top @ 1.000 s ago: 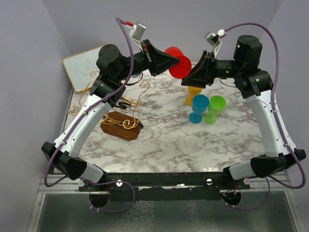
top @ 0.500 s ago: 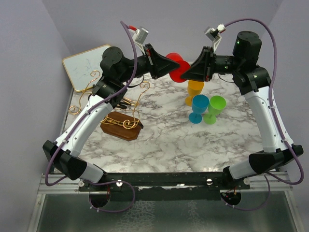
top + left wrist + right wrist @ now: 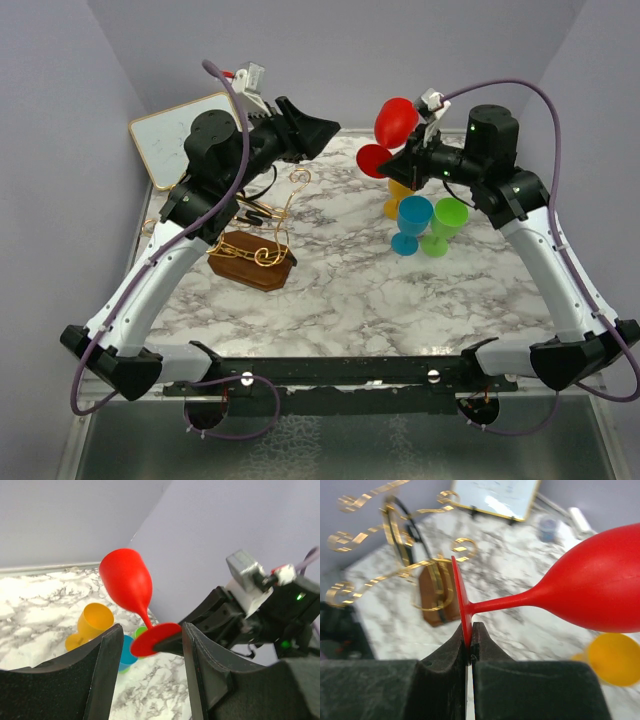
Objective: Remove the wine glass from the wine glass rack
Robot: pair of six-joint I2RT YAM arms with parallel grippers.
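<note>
One red wine glass (image 3: 600,590) pinched by right hand (image 3: 471,632) (whiteboard (image 3: 495,495) scribbles unreadable).

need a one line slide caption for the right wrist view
Right gripper pinches the red wine glass by its foot, gold wine glass rack blurred behind.

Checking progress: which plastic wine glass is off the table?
The red plastic wine glass, foot pinched in the right tool; the yellow glass, blue glass and green glass aren't.
</note>
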